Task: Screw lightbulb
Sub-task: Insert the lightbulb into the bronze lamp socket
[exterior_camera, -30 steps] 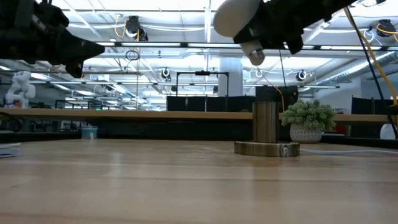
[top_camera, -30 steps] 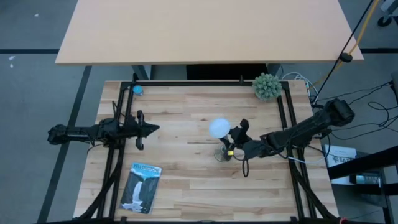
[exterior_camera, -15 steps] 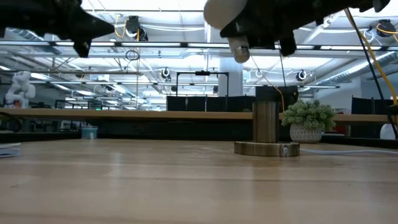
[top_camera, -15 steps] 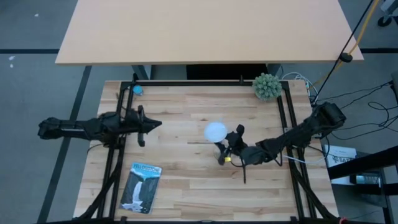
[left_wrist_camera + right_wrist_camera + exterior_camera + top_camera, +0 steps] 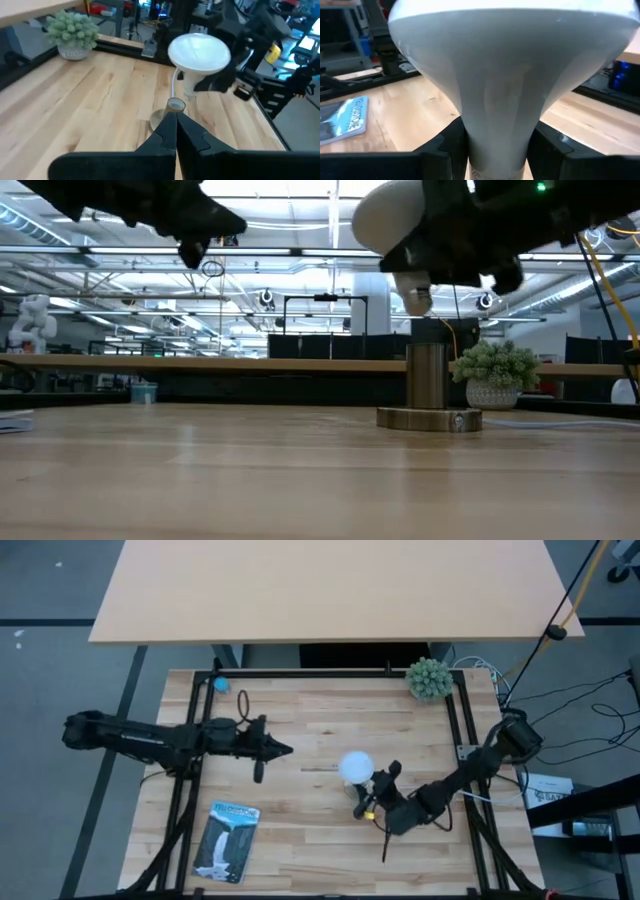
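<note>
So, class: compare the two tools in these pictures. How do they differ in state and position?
1. The right tool grips the lightbulb by its neck; the left tool is shut on nothing.
2. The right tool holds the bulb just above the socket post; the left tool hangs off to that post's left, pointing toward it.
Both are dark and off the table.

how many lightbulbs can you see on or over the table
1. The lightbulb is held by its neck in the right gripper, above the socket post near the table's middle. None other shows, though the arms could hide one.
</note>
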